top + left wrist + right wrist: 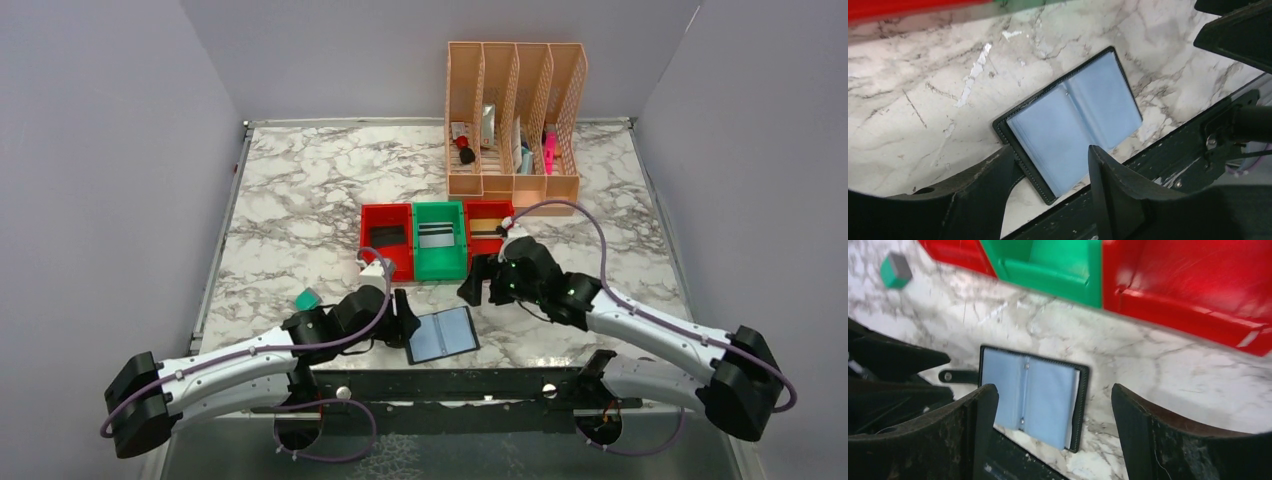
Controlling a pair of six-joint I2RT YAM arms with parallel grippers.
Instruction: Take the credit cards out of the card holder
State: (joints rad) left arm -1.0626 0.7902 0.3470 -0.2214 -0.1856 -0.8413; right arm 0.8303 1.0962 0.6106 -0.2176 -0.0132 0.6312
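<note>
The card holder lies open and flat near the table's front edge, blue-grey pockets up, and no card shows in them. It also appears in the left wrist view and the right wrist view, where its strap tab points left. My left gripper hovers at the holder's left edge, open, its jaws above one corner. My right gripper hovers just beyond the holder's far right, wide open and empty. A dark card lies in the left red bin.
Three bins stand in a row behind the holder: red, green, red. A small green block lies left of my left arm. A peach file organizer stands at the back. A black rail runs along the near edge.
</note>
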